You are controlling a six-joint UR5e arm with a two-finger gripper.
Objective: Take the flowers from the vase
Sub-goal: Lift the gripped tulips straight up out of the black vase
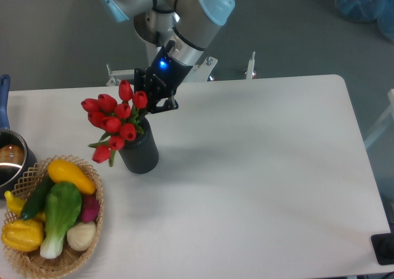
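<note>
A robot arm reaches down from the top of the view to a white table (258, 168). Its black gripper (154, 98), lit by a small blue light, sits among the upper right side of the flowers (114, 120), a bunch of red tulips. The fingers look closed on the bunch just below the blooms, though leaves and petals hide the exact contact, so the grip cannot be confirmed for certain.

The flowers stand in the vase (139, 152), a dark ribbed cylinder on the left part of the table. The blooms lean out to the left over the rim, and the lower stems are hidden inside the vase. The vase stands upright.

To the lower left is a wicker basket (74, 254) of vegetables, near the vase but not touching it. A metal pot (11, 162) with a blue handle sits at the left edge.

The step in hand appears to be the lift: the bunch seems gripped but its stems are not yet out of the vase. The next move likely calls for a straight upward pull, high enough for the long stems to clear the rim, without dragging or tipping the vase.
</note>
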